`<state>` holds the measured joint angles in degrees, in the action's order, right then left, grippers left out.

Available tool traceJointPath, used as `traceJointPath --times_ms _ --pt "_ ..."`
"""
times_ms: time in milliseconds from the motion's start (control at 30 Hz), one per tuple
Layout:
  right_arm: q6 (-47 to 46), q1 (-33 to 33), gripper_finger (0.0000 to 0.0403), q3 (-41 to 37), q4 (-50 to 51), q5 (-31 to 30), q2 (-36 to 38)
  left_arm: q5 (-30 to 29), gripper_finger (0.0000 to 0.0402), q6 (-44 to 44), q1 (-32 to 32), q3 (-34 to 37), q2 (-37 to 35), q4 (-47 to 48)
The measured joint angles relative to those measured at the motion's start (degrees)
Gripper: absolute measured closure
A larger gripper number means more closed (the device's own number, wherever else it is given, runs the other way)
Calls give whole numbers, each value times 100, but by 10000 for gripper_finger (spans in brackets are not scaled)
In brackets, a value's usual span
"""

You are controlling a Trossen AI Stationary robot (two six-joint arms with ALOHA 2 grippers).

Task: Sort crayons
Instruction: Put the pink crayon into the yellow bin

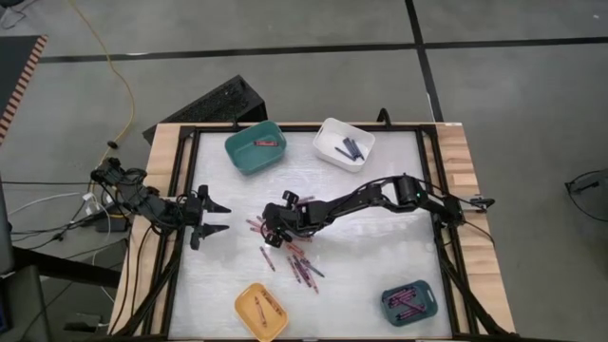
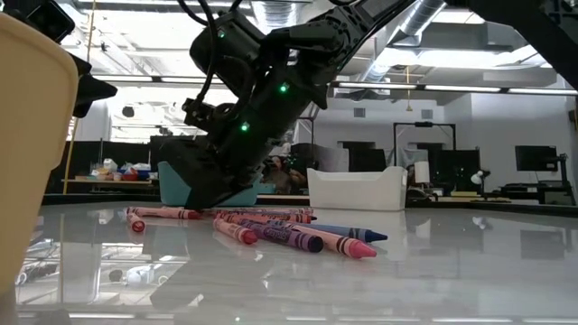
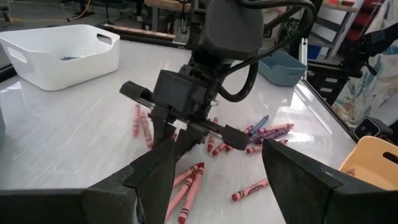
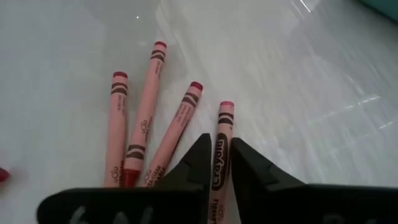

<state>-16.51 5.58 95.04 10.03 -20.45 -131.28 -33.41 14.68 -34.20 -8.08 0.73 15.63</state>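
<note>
Right claw [image 4: 216, 163] on one of four red crayons [image 4: 222, 142].

The right arm reached leftward across the table's middle, wrist bent down, its gripper [image 1: 271, 231] low at the surface with fingers [image 4: 198, 163] narrowly parted around a crayon [image 4: 221, 149]. The left arm waited at the left edge, its gripper [image 1: 214, 218] spread wide, pointing right.
</note>
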Motion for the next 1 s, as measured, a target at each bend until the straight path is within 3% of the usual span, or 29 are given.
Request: traceJointPath --times_ms 200,433,700,800,1000 --pt "-13 40 394 -2 66 -94 20 0 174 15 0 0 0 -2" --pt "163 172 399 136 345 -10 258 0 174 107 0 0 0 -3" --pt "684 745 400 377 168 -434 789 -4 174 250 0 0 5 1" --pt "1204 1066 400 394 -159 67 1006 57 174 312 0 2 -2 11" --pt "1835 1604 399 396 -908 2040 940 118 174 478 0 2 2 12"
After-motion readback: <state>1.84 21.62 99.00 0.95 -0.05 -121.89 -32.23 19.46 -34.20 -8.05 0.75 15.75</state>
